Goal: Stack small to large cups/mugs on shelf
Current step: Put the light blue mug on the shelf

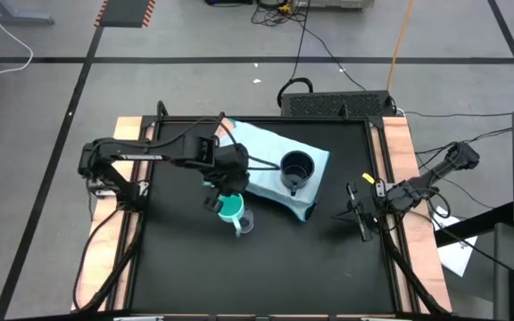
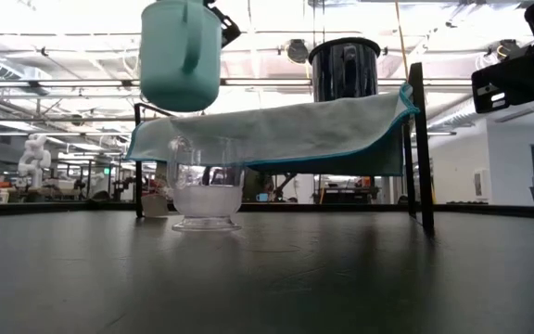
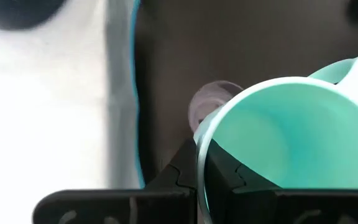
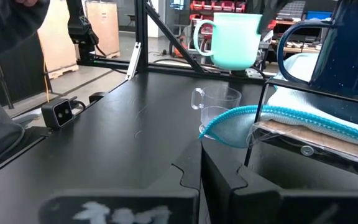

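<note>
Left gripper [image 1: 224, 194] clamped on teal mug [image 2: 181, 54], raised clear of glass cup [image 2: 206, 193]; right gripper [image 1: 357, 214] idle, jaws unclear.

From my right wrist camera I see the pale teal mug with a white handle [image 4: 229, 40] held up in the air above the small clear glass cup [image 4: 215, 112] on the black tabletop [image 4: 117, 143]. Beside them, the dark speckled mug [image 4: 347, 43] stands on the light blue cloth-covered shelf [image 4: 316, 112].

No legible txt, labels or nos. anywhere except TROSSEN on the left arm.
</note>
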